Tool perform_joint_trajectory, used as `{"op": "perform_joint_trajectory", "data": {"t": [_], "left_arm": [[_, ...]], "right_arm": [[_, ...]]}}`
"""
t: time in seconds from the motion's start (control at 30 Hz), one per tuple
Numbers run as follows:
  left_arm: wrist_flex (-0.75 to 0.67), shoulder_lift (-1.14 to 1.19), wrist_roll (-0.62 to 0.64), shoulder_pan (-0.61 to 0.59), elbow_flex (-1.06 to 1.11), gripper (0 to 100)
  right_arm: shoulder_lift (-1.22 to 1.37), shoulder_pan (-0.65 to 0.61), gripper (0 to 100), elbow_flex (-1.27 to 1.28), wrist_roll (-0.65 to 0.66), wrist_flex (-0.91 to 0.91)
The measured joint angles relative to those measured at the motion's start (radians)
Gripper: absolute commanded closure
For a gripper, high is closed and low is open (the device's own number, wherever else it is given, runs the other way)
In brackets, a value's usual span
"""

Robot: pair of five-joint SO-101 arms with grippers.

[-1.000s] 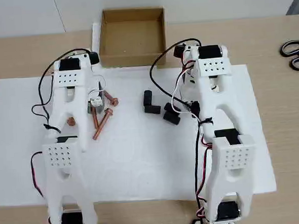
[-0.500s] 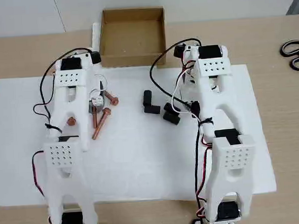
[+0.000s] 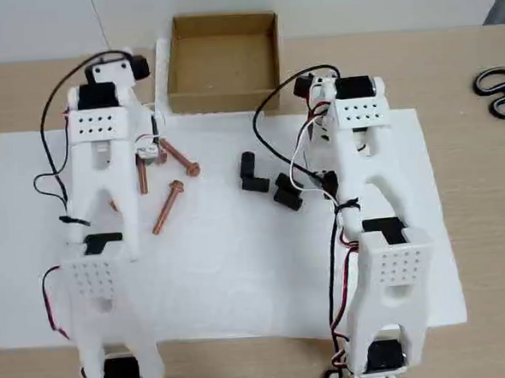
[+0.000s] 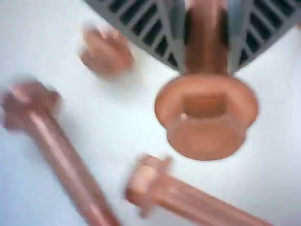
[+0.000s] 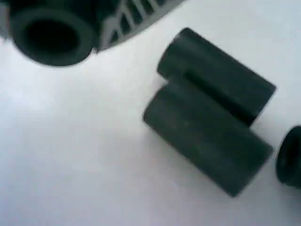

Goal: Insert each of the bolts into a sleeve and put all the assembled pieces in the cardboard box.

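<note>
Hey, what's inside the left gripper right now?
A copper bolt, its shank clamped between the left gripper's ribbed fingers, flanged head sticking out toward the camera. The fingers cover the rest of the shank, so its tip is hidden.

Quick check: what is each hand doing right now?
Left hand: closed, holding a copper bolt.
Right hand: closed, holding a black sleeve.

Copper-coloured metal bolts (image 3: 164, 208), matt black sleeves (image 3: 257, 185), plain cardboard box (image 3: 225, 97), smooth white sheet (image 3: 240, 267), wood-grain table (image 3: 459, 65)
</note>
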Motion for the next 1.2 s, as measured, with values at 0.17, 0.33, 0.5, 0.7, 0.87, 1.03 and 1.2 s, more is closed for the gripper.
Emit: {"op": "perform_joint_trajectory", "data": {"t": [0.17, 0.33, 0.5, 0.7, 0.87, 1.03, 1.2], "left_arm": [[0.002, -0.213, 0.005, 0.011, 0.115, 99], [0.003, -0.47, 0.005, 0.084, 0.25, 99], [0.005, -0.715, 0.0, 0.164, 0.344, 99], [0.005, -0.933, 0.002, 0.198, 0.427, 99], [-0.017, -1.045, 0.008, 0.198, 0.559, 99], [-0.127, -1.146, 0.008, 0.198, 0.717, 99], [-0.275, -1.227, 0.086, 0.198, 0.887, 99]], "right_arm": [[0.0, 0.003, 99.5, 0.0, 0.0, 0.0], [-0.031, 0.0, 99.5, 0.002, 0.0, 0.0], [-0.229, 0.0, 99.5, 0.035, 0.0, 0.006], [-0.591, -0.026, 99.5, 0.193, 0.0, 0.006], [-0.937, -0.098, 99.4, 0.413, 0.0, 0.008], [-1.264, -0.104, 99.4, 0.618, 0.0, -0.034], [-1.53, -0.114, 99.5, 0.916, 0.0, -0.196]]}}
